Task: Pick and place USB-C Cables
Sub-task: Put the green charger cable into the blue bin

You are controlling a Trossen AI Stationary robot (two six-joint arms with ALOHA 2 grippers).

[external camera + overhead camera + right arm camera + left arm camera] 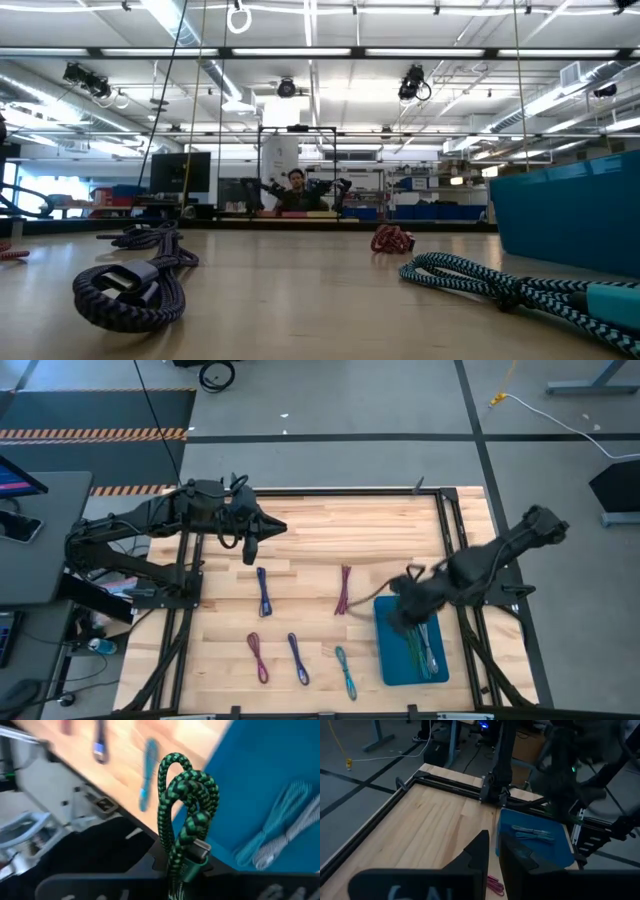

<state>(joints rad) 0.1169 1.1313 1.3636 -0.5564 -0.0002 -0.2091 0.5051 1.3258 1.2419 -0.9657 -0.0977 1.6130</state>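
My right gripper [405, 610] hovers over the far left part of the blue tray [395, 660] and is shut on a green braided cable bundle [186, 795]. A teal cable [272, 827] and a grey one [287, 840] lie flat in the tray. On the wood lie a blue cable [265, 591], a maroon one [345, 590], a purple one [258, 657], another blue one [298, 658] and a teal one [346, 672]. My left gripper [250, 546] waits above the table's far left part, its fingers slightly apart and holding nothing. My right gripper pinches the green cable bundle between its two fingers at one end, beside a grey-green connector [196, 854]. The folded loops [175, 767] stick out past the fingertips. The bundle is lifted clear above the tray.
Black frame rails run along the table's edges, one [450, 540] close to the tray's right side. Bare wood lies between the cables and the far rail [340, 520]. In the low view a person [295, 190] sits far behind the table.
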